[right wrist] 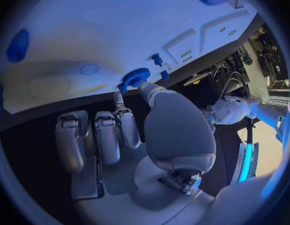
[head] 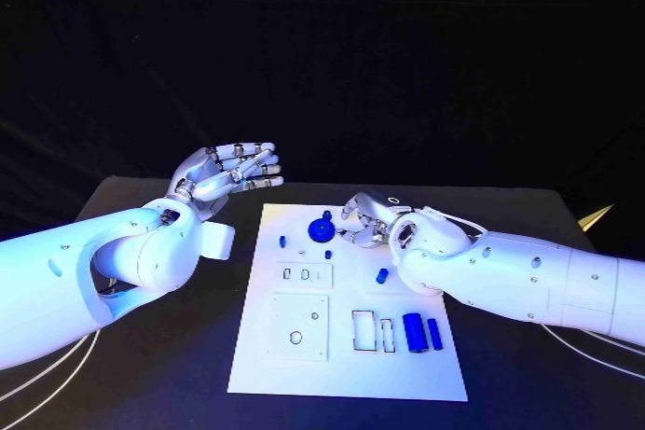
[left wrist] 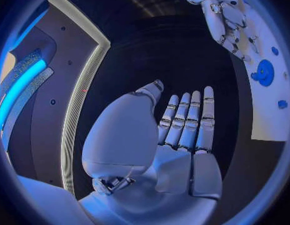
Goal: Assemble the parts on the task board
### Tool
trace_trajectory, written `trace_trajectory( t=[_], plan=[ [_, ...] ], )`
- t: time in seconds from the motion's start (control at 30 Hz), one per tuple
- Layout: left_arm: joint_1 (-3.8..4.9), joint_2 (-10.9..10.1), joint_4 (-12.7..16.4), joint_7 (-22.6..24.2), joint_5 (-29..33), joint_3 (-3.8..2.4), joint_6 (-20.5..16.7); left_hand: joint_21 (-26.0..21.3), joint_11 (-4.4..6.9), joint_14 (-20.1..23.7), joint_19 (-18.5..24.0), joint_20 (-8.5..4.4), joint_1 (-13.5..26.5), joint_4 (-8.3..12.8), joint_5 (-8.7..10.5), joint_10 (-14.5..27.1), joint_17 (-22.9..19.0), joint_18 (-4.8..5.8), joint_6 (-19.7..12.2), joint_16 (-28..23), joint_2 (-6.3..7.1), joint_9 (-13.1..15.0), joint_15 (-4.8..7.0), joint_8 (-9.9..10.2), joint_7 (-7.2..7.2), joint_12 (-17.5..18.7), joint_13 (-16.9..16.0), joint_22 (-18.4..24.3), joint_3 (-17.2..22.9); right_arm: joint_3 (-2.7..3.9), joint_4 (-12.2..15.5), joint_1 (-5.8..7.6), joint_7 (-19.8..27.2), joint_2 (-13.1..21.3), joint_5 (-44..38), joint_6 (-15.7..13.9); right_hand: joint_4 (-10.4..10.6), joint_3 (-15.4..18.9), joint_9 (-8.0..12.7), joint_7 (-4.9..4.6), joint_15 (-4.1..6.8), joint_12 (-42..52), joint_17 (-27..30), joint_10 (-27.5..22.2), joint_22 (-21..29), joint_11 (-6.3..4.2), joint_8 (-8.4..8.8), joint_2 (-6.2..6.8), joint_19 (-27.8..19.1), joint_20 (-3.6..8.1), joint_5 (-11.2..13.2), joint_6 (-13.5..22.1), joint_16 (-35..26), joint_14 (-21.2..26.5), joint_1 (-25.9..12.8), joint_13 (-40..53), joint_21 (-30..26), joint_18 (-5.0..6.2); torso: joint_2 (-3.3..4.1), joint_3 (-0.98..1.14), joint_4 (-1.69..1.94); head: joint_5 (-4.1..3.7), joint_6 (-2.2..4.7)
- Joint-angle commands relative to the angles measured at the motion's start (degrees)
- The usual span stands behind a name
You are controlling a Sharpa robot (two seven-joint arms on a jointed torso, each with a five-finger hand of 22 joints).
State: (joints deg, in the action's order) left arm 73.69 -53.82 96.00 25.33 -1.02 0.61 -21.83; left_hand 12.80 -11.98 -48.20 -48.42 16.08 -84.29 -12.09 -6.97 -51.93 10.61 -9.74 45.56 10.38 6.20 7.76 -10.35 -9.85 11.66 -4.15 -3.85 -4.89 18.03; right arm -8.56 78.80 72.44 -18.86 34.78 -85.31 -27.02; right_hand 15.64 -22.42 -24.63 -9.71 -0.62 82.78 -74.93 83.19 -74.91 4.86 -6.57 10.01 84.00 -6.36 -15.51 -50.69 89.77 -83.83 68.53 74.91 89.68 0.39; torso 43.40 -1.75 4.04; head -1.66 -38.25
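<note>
Left hand (head: 228,172) raised, fingers (left wrist: 190,117) spread; right hand (head: 373,217) lowered.

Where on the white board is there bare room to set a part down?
The task board is bare along its near edge, below the square plate and the blue cylinders. It is crowded at the far end, where the right hand sits by the blue gear.

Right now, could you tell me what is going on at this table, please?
The robot is assembling small blue parts on the white task board. Its right hand is at the board's far end, fingertips at the round blue gear; I cannot tell whether it actually grips it. The left hand is raised beside the board, fingers spread, holding nothing. Two blue cylinders lie near the board's near right corner, and a few smaller blue pieces sit between.
</note>
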Motion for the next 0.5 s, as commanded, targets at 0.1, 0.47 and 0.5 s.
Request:
trace_trajectory(
  t=[0.1,0.47,0.5],
  plan=[
    [0.08,-0.1,-0.1,0.4,-0.2,-0.04,0.7,0.3,-0.26,0.3,-0.5,-0.02,-0.3,0.1,0.21,-0.3,0.1,-0.66,-0.1,-0.3,0.17,0.0,-0.09,-0.2,2.86,0.3,0.1,0.1,0.3,0.26,3.9,1.74,4.5,4.8,4.2,-4.8,-1.7,-0.7,0.3,0.02,0.10,0.4,-15.1,0.5,-15.1,-0.06,-0.08,0.92,6.0,0.03,0.5,-0.3,0.2,-6.2,1.3,8.2,0.3,-0.39,-0.15,0.16,-0.31,-0.10,0.34],
    [0.07,-0.3,-0.1,0.5,-0.2,-0.04,1.0,0.2,-0.28,0.4,-0.5,-0.01,-0.3,0.1,0.21,-0.3,0.1,-0.65,-0.1,-0.4,0.21,-0.1,-0.11,-0.2,2.85,0.3,0.1,0.1,0.3,0.36,6.9,4.06,22.5,17.7,18.2,3.3,-7.5,-1.8,1.0,-0.37,-0.20,-3.3,-14.7,-3.2,-13.8,0.29,0.82,2.74,5.3,-0.30,5.4,0.4,0.1,-6.1,7.7,5.0,-1.0,0.02,-0.40,0.86,-1.41,-1.53,0.41],
    [0.07,-0.3,-0.1,0.5,-0.2,-0.04,1.1,0.2,-0.28,0.4,-0.5,-0.01,-0.3,0.1,0.21,-0.3,0.1,-0.65,-0.1,-0.4,0.21,-0.1,-0.11,-0.2,2.85,0.3,0.1,0.1,0.3,0.35,6.6,3.93,23.5,18.4,18.5,3.6,-7.9,-1.9,1.0,-0.32,-0.17,-3.5,-14.8,-3.3,-13.8,0.24,0.81,2.88,5.3,-0.28,5.0,0.3,0.1,-6.1,8.2,4.9,-1.0,0.02,-0.39,0.95,-1.58,-1.62,0.39]
  ],
)
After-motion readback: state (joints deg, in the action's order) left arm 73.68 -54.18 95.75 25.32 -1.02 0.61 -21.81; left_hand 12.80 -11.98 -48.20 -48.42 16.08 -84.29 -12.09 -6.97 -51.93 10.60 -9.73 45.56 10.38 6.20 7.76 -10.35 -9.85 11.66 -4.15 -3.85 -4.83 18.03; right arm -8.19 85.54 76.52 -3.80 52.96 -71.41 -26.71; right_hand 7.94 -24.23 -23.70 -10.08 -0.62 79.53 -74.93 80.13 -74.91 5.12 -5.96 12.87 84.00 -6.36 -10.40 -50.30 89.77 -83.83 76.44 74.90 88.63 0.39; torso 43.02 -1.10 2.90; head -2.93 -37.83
